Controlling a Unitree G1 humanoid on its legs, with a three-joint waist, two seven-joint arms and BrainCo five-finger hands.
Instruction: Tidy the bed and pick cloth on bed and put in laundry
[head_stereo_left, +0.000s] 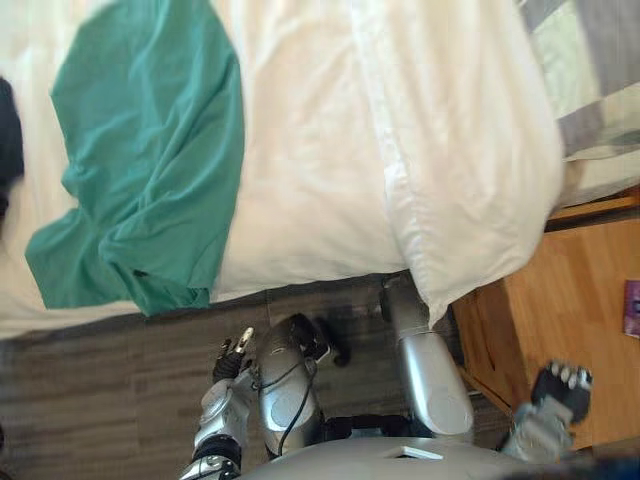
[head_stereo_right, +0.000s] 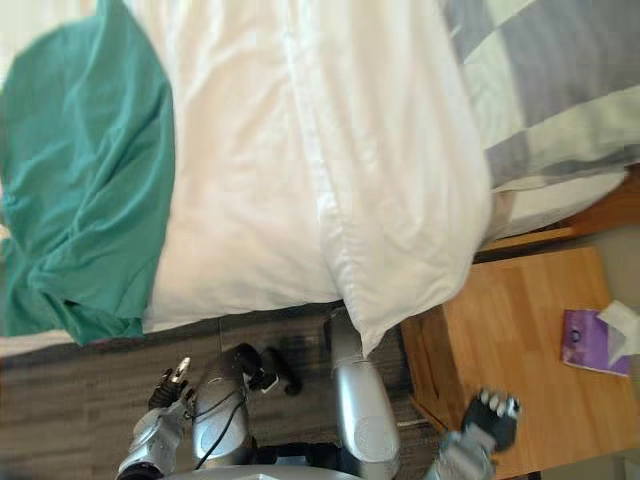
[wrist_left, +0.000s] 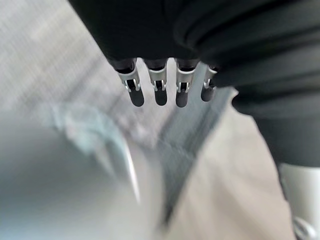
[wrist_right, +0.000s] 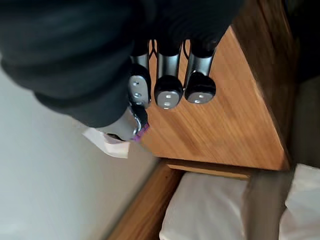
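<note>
The green cloth lies untouched at the bed's near left edge. The left hand hangs low, fingers relaxed; the right hand, curled and empty, hovers over the wooden nightstand. A shallow grab could drag the cloth floorward.

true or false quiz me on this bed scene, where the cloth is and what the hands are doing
1. The green cloth lies on the bed. True.
2. The left hand is gripping the green cloth. False: it hangs low over the floor, fingers straight, holding nothing.
3. The right hand is by the wooden nightstand. True.
4. The purple tissue box sits on the bed. False: it sits on the nightstand.
</note>
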